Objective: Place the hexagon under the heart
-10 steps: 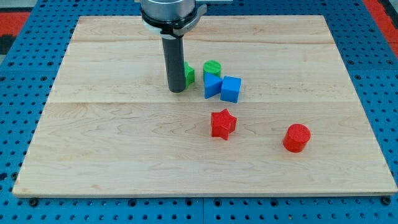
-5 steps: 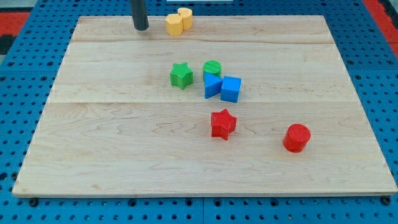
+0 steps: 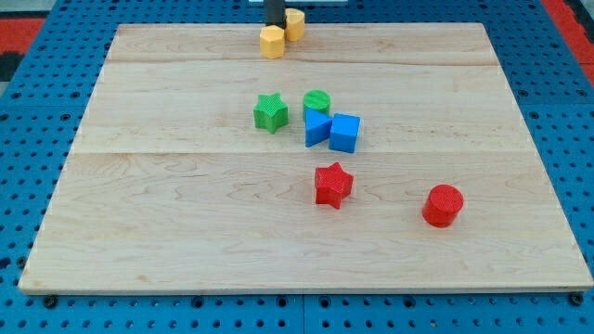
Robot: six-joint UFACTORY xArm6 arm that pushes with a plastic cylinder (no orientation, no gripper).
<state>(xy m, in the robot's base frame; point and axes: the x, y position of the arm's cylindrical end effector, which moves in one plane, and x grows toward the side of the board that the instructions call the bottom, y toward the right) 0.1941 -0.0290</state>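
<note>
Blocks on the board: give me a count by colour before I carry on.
Yellow: 2, the hexagon and the heart, with my tip between them.
Green: 2, a star and a cylinder.
Blue: 2.
Red: 2, a star and a cylinder.
Total: 8.

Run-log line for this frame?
tip between both yellow blocks | hexagon below-left | heart right | step: not done

A pale wooden board (image 3: 167,213) lies on a blue pegboard (image 3: 28,139). On it: two yellow blocks (image 3: 272,42) (image 3: 294,22) at the view's top edge; green star (image 3: 270,112), green cylinder (image 3: 316,100), blue triangle (image 3: 316,128) and blue cube (image 3: 344,133) mid-board; red star (image 3: 332,184) and red cylinder (image 3: 443,205) lower right
</note>
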